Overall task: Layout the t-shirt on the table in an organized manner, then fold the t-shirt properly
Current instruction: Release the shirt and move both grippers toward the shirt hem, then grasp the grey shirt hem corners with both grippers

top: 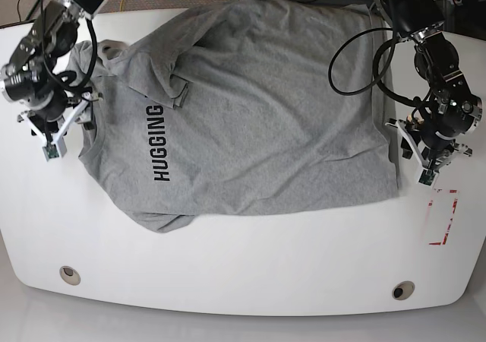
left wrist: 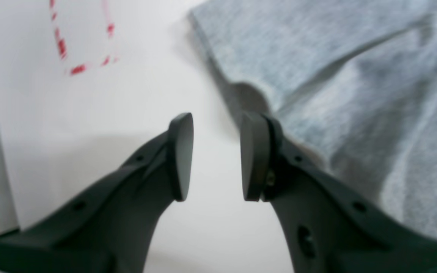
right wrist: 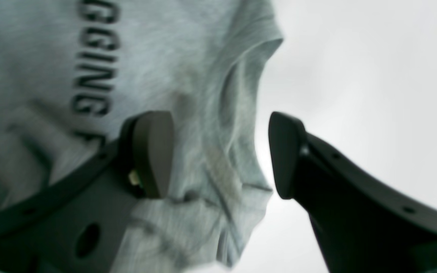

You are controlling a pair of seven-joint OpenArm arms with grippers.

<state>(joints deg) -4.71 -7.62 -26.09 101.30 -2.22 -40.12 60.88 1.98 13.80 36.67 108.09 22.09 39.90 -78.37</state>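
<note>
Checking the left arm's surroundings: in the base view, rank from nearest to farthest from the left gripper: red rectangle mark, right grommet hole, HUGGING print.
From the left gripper:
1. Red rectangle mark, just below it.
2. Right grommet hole, near the front edge.
3. HUGGING print, far across the t-shirt.

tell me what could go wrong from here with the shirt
The left gripper is open beside the t-shirt edge with only bare table between its pads, so closing now may grab nothing. The right gripper straddles a bunched fold by the neckline, so it may pinch several layers. One sleeve lies folded over the front; pulling could lock that crease in.
</note>
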